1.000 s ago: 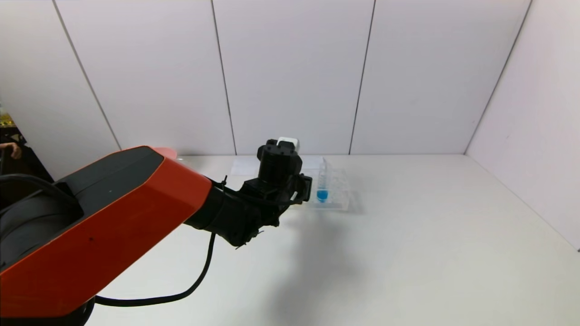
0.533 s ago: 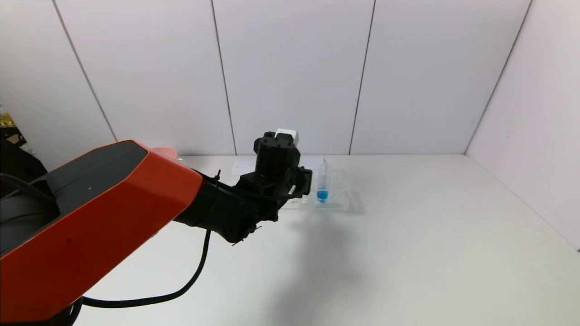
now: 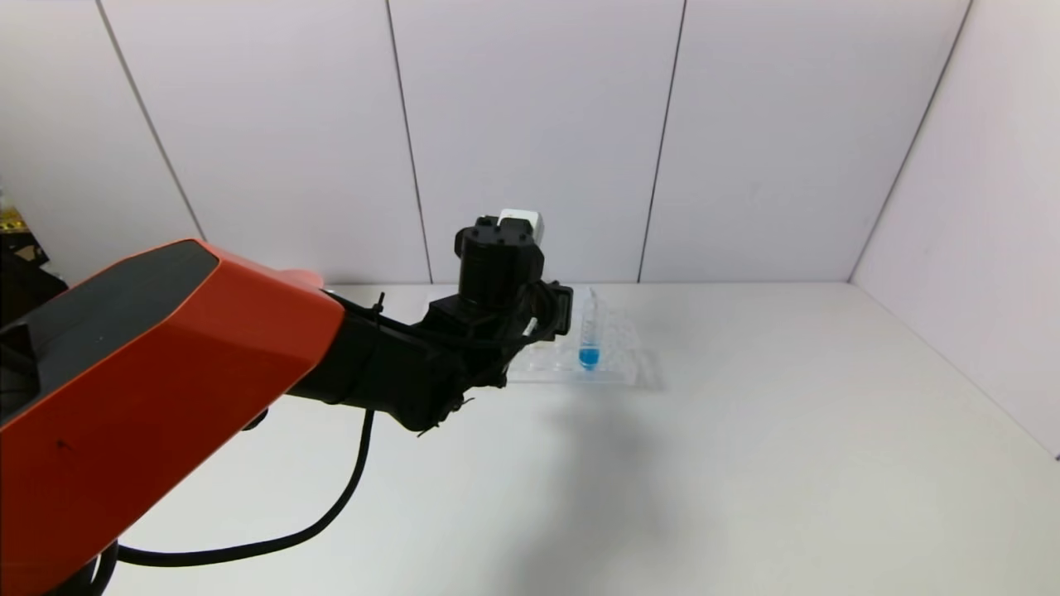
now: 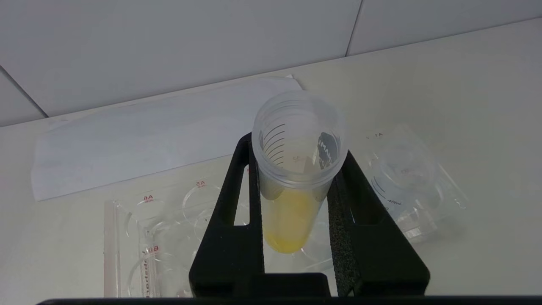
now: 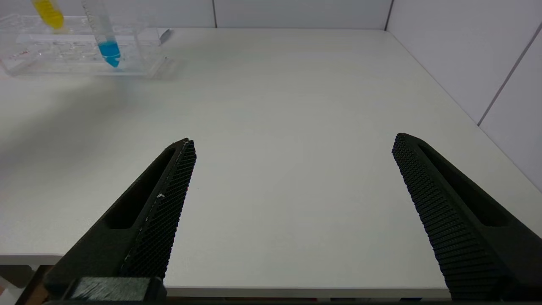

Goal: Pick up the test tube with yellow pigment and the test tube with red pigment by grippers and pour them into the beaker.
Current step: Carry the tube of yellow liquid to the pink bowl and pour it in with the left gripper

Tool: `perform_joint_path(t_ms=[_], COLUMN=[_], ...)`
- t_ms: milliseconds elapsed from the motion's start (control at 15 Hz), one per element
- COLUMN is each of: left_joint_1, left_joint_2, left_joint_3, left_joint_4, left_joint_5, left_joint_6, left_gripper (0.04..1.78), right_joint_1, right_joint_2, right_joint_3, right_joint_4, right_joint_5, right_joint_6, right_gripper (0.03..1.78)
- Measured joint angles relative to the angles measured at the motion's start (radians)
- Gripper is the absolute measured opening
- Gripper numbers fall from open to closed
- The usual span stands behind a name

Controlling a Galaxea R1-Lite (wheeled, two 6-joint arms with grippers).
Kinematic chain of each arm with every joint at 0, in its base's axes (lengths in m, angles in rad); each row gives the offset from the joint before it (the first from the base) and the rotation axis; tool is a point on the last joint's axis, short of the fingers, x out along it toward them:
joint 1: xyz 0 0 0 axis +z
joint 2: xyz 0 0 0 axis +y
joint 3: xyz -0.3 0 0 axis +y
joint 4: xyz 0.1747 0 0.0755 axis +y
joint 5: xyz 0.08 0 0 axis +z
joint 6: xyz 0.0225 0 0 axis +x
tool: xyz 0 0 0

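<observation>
Two black fingers [image 4: 237,203] of our left gripper [image 4: 296,199] are clamped on the test tube with yellow pigment [image 4: 296,169], which sits high between them, above the clear rack [image 4: 139,237] at the far side of the table [image 3: 745,455]. In the left wrist view the tube's open mouth faces the camera and its rounded yellow tip points away and down toward the rack, so we judge its long axis to be close to upright, mouth up (the head view hides the tube behind the wrist, so we cannot confirm the exact tilt there).

From this hold, we see the main risk as a slip: the grip is on a smooth, narrow tube, and a quick swing or early tilt could let it rotate between the pads and spill yellow liquid onto the rack or table before it reaches the beaker [image 4: 402,173]. A low carry could also knock the tube with blue liquid [image 3: 589,331] standing in the rack.

We do not see the test tube with red pigment in any view.

Our right gripper [image 5: 292,203] waits spread wide and empty near the table's front edge, well apart from the rack.
</observation>
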Motion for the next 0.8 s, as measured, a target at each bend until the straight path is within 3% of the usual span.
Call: perform_joint_path(t_ms=[800], left_joint_1=[0.004], left_joint_2=[-0.189], left_joint_3=[0.036], left_joint_4=[0.075], left_joint_5=[0.001], left_joint_6=[0.068], left_gripper=[0.45], right_joint_1=[0.0], right_joint_2=[0.0], right_joint_3=[0.0], right_joint_4=[-0.001], right_joint_5=[0.0], right_joint_6=[0.0], right_gripper=[1.7])
